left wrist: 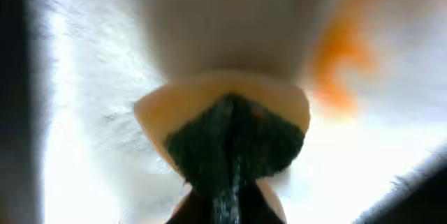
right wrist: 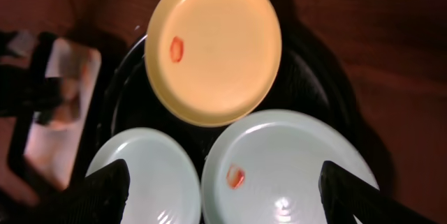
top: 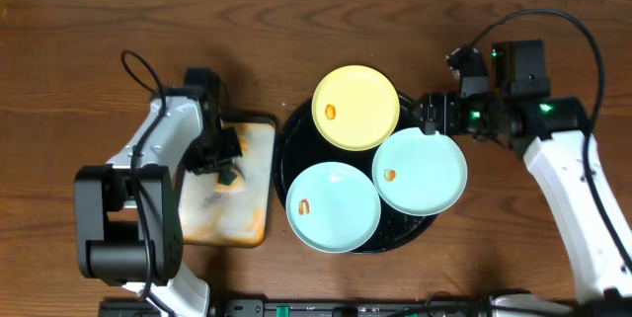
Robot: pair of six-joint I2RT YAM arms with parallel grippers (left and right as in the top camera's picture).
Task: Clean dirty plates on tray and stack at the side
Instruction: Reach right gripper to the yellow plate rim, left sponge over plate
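Three plates lie on the black round tray, each with a small orange smear: a pale yellow plate at the back, a mint-blue plate at the right and a second mint-blue plate at the front. My right gripper hovers open over the tray's right rim. In the right wrist view its fingers spread above both mint plates, with the yellow plate beyond. My left gripper is shut on a yellow-and-green sponge, pressed low on the rectangular tray.
A pale, orange-stained rectangular tray lies left of the black tray, under my left gripper; it also shows in the right wrist view. The brown wooden table surrounds both trays. Black cables hang by both arms.
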